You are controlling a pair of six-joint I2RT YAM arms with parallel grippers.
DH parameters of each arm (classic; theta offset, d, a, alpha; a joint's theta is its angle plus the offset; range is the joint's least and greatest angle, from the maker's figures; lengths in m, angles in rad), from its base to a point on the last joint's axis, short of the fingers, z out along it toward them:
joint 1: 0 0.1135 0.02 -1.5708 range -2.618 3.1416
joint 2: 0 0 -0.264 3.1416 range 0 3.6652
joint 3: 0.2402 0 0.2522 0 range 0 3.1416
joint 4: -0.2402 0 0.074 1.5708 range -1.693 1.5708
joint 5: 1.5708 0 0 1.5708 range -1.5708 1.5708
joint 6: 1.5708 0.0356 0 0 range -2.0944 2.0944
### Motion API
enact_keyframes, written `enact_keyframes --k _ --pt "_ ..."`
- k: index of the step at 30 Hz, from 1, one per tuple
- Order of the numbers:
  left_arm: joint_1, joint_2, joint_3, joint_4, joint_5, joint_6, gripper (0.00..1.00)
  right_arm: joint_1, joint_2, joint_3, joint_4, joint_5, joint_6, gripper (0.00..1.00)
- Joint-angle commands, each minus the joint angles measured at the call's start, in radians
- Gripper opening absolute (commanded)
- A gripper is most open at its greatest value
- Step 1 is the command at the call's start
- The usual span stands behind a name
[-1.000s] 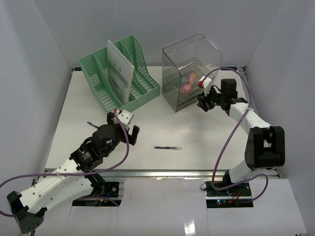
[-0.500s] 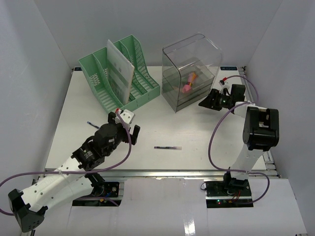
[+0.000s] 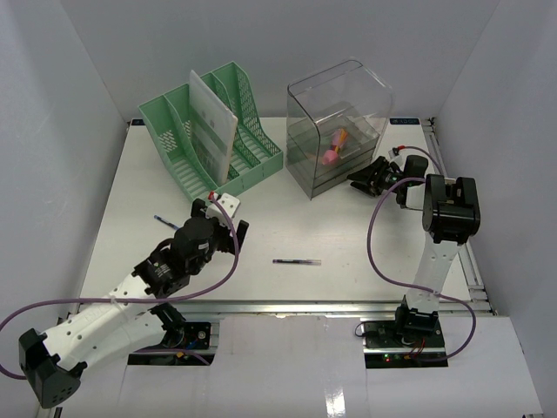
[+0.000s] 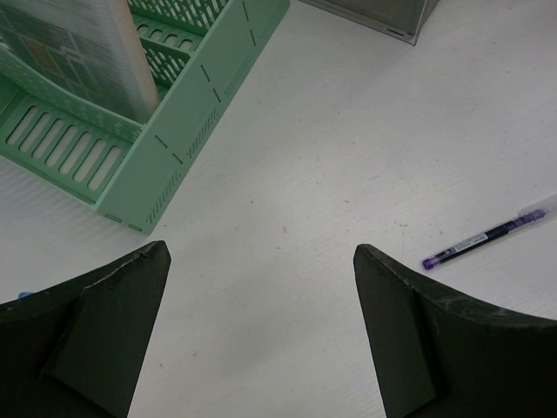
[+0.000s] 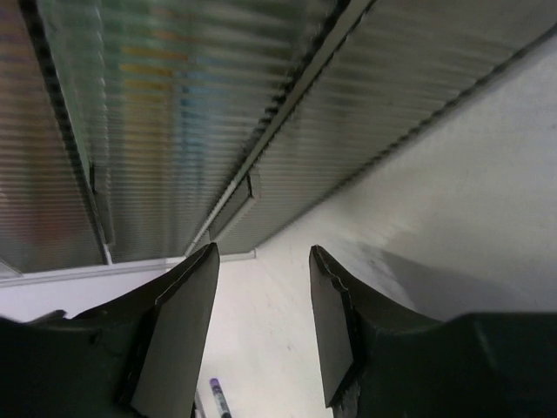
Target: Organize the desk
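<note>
Both empty over your white counter [image 3: 348, 244], left end effector [image 4: 261, 252] spread wide above it near the purple pen [image 4: 487, 235], right end effector [image 5: 261, 252] parted a little, just beside the clear drawer box [image 5: 157, 113]

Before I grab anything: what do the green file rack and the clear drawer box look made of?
Green file rack: likely moulded plastic, matte, judging by uniform colour and slotted walls. Clear drawer box: probably transparent plastic, glossy; its contents show through, and the right wrist view shows ribbed panels.
</note>
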Motion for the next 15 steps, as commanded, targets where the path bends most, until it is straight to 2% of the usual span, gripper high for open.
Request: enact_keyframes --k 1,6,15 --pt "0.004 -0.022 -0.010 0.020 -0.022 0.014 0.98 -0.003 0.049 0.048 0.227 -0.032 0.188 0.52" --pt "0.004 -0.011 -0.010 0.021 -0.024 0.018 0.98 -0.003 0.084 0.065 0.276 -0.029 0.238 0.50" --pt "0.004 -0.006 -0.013 0.023 -0.019 0.020 0.98 -0.002 0.143 0.102 0.315 0.001 0.287 0.40"
